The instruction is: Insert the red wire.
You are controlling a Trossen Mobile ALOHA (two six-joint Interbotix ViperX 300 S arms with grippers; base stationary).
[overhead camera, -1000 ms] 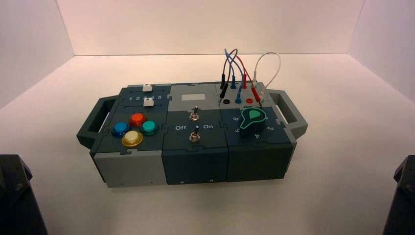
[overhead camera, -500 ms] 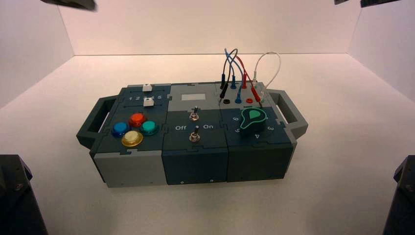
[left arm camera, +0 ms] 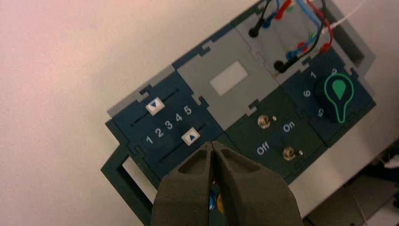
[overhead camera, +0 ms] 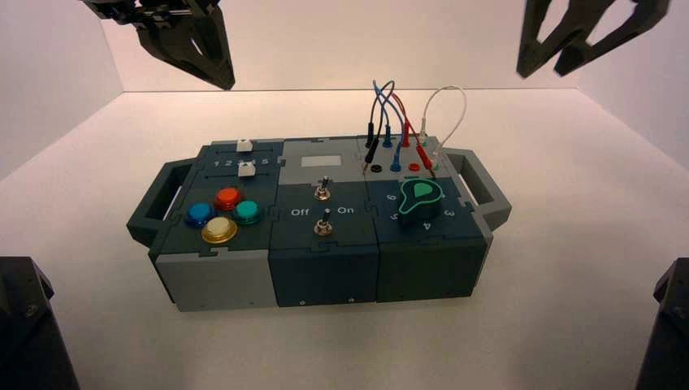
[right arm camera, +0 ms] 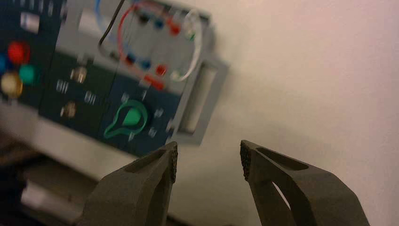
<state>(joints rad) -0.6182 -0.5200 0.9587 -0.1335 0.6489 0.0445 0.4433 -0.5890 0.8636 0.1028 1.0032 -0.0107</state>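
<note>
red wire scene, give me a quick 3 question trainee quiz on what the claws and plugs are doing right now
1. True or false: the right claw is open.
2. The thin red wire with slim red plugs sits in which corner of the dark control box? A far right, B near left, C near middle
3. Fill in: the left claw is ____, hovering over the box's left end, near the sliders.

Key: 1 true. 2 A. 3 shut. Neither claw touches the wire; whether its front plug is seated cannot be told.
</note>
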